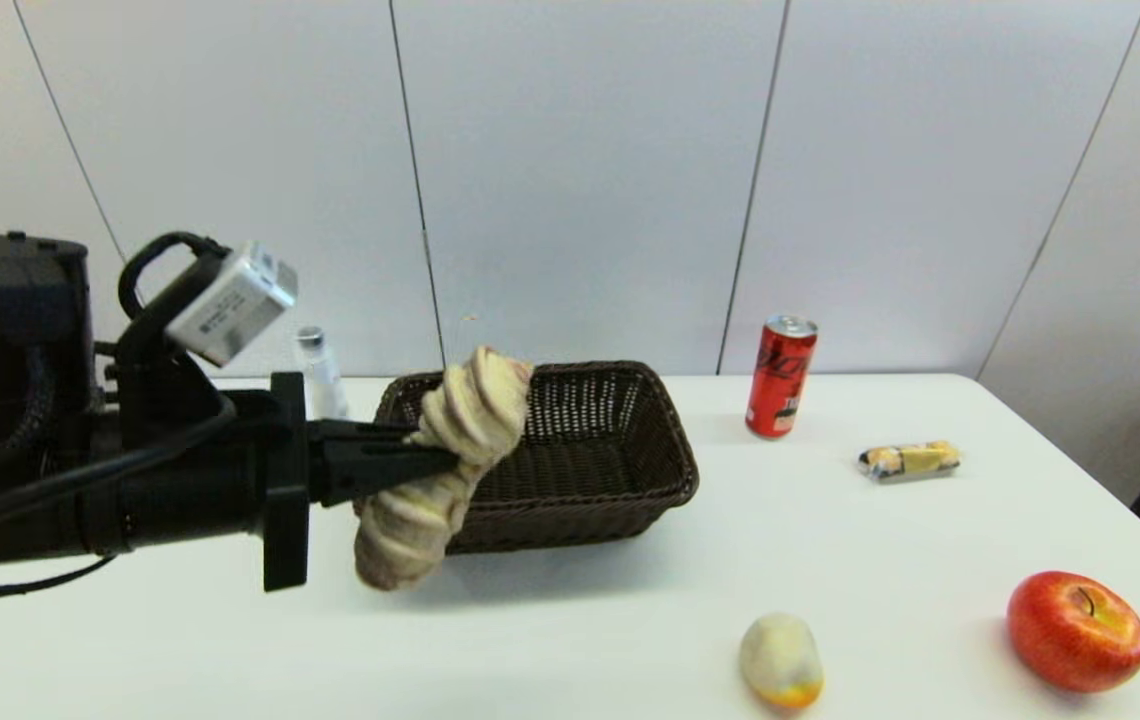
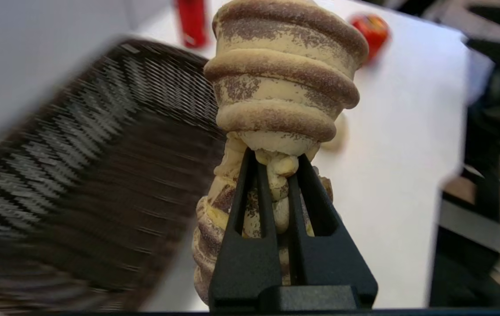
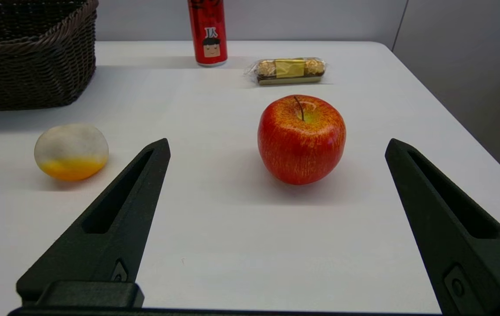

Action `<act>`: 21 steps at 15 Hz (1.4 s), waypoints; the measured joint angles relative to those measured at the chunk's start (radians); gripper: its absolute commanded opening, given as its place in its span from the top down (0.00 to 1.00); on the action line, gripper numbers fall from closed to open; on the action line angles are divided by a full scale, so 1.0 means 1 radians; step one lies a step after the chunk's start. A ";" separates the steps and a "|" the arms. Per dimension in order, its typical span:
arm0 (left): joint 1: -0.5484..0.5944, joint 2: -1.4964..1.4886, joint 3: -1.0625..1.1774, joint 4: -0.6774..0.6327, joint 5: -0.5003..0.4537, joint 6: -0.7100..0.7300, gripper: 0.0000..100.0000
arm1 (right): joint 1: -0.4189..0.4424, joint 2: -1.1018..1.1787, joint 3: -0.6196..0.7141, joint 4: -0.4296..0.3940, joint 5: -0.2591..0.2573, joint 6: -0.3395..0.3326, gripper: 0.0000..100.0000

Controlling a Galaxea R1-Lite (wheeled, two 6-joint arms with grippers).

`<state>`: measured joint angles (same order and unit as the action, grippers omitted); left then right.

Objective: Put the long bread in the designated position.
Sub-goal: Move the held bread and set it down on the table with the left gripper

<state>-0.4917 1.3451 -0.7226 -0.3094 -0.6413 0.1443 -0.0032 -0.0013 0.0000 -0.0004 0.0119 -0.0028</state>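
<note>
From the head camera, the left gripper (image 1: 445, 458) reaches in from the robot's left and clamps the long ridged loaf with tan and brownish-purple bands (image 1: 450, 470) about its middle, holding it clear of the white table (image 1: 570, 640) at the near left corner of the dark brown woven basket (image 1: 620, 470). The loaf tilts, its upper end over the basket rim and its lower end hanging in front of the basket.

From the left wrist, the two black fingers (image 2: 250, 197) pinch the loaf (image 2: 283, 83) at a narrow waist, its bulk bulging beyond the tips (the basket (image 2: 92, 166) lies beside it).

From the right wrist, the right gripper (image 3: 276, 175) hangs with its jaws spread wide and empty above the table, a red apple (image 3: 301, 138) ahead.
</note>
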 measured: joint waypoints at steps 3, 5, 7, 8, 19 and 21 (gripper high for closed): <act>-0.074 0.001 0.094 0.000 0.000 0.005 1.00 | 0.000 0.000 0.000 -0.001 0.000 0.000 0.00; -0.092 0.030 0.140 0.000 0.001 0.029 1.00 | 0.000 0.000 0.000 -0.001 0.000 0.000 0.00; -0.096 0.076 0.177 0.000 0.003 0.088 1.00 | 0.000 0.000 0.000 -0.001 0.000 0.000 0.00; -0.097 0.100 0.190 0.000 0.003 0.108 1.00 | 0.000 0.000 0.000 -0.001 0.000 0.000 0.00; -0.084 0.355 0.120 -0.004 0.021 0.108 1.00 | 0.000 0.000 0.000 0.000 0.000 0.000 0.00; -0.070 0.371 0.100 -0.006 0.020 0.106 0.00 | 0.000 0.000 0.000 -0.001 0.000 0.000 0.00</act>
<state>-0.5619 1.7160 -0.6223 -0.3151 -0.6211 0.2506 -0.0032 -0.0013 0.0000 -0.0013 0.0119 -0.0023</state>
